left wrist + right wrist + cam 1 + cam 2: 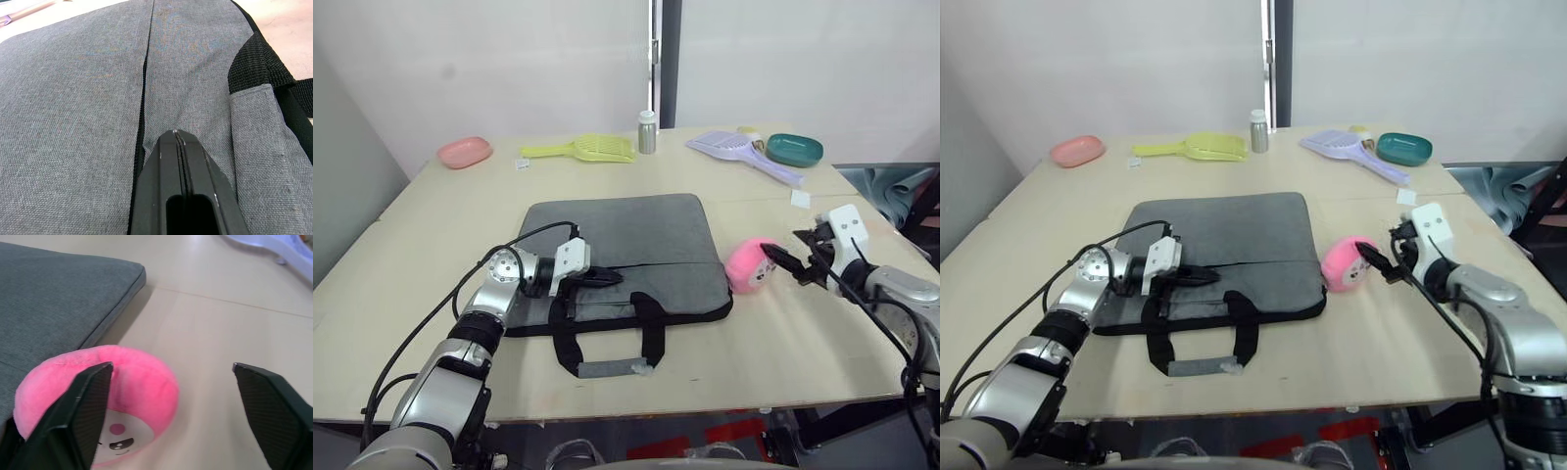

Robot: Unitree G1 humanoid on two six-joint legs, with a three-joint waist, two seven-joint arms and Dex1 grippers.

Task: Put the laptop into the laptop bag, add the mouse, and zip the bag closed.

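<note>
Now your left gripper (607, 278), pressed together, rests on the laptop bag (636, 235) at the table's middle; your right gripper (790, 262), spread beside the pink charm (750, 264), may snag it.

Looks like a bare test room or lab: plain white walls (489, 59) across the top of the frame, one big plywood table (431, 235), random props lined along its far edge.

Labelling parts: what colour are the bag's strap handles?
Black; the strap handles show best in the left eye view.
</note>
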